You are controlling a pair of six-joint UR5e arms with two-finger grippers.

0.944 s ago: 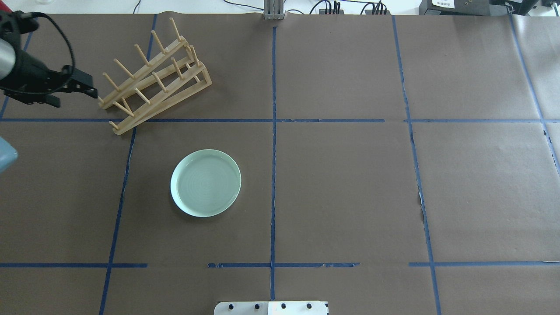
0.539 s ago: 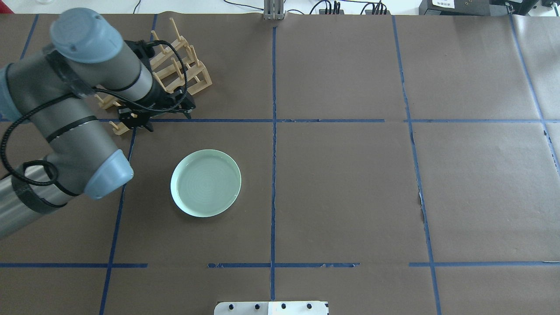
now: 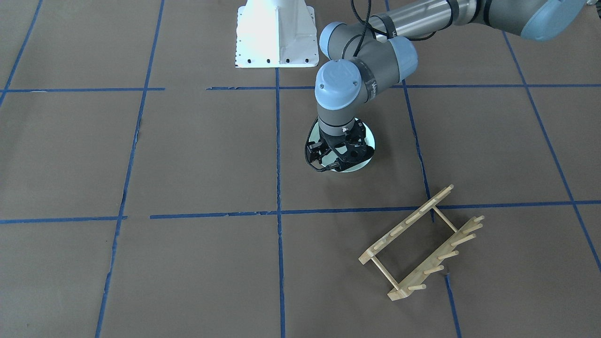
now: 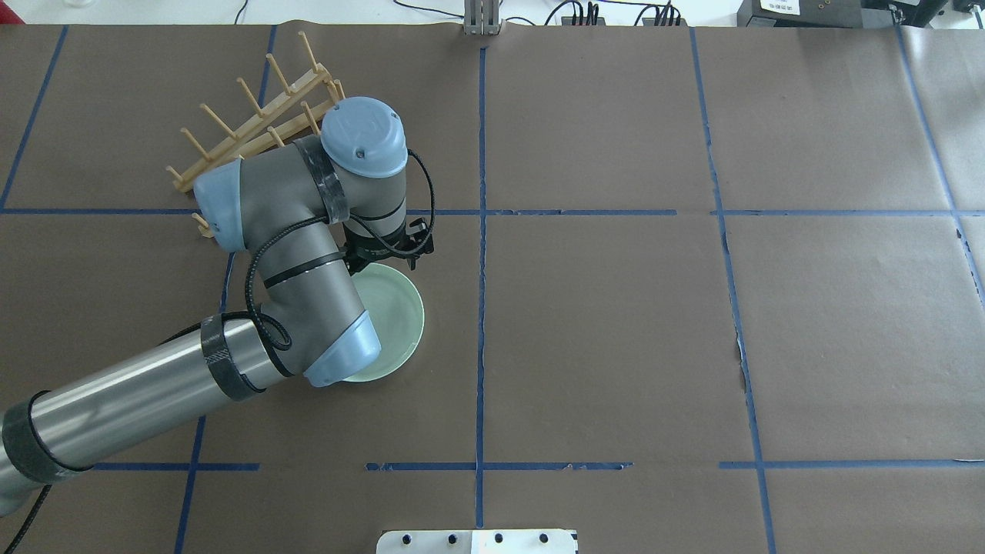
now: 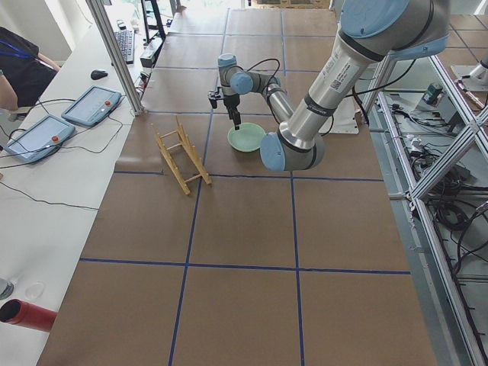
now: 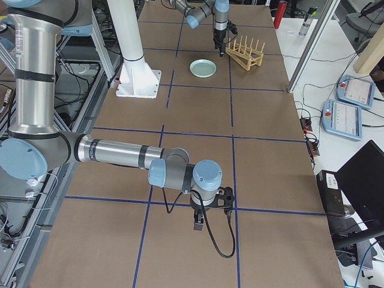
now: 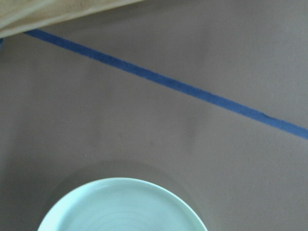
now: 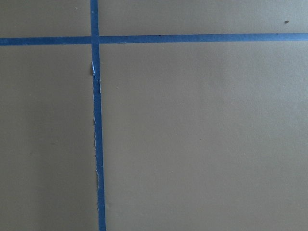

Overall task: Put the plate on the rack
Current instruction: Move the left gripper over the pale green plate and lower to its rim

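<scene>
Plate (image 4: 400,317) flat on table (image 4: 616,346), centre-left in overhead view. Rack (image 4: 254,131) upper left, apart from it. L gripper (image 3: 340,160) over plate's edge, R gripper (image 6: 198,224) lower centre in right-side view; can't tell how open either is. Arm lettering (image 3: 374,88) unreadable.

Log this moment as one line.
left gripper above rack-side rim of pale mint-green round plate | plate lying flat | light wooden peg rack without plate

You're looking at a pale mint-green plate (image 4: 396,315), glossy, with faint concentric rings. Rack (image 3: 407,222) is light natural wood. Desk (image 4: 616,346) is brown paper with a blue tape grid (image 4: 481,308). Left arm (image 4: 292,200) is grey with pale blue caps, left gripper (image 3: 340,152) black, base (image 3: 274,33) white.
</scene>
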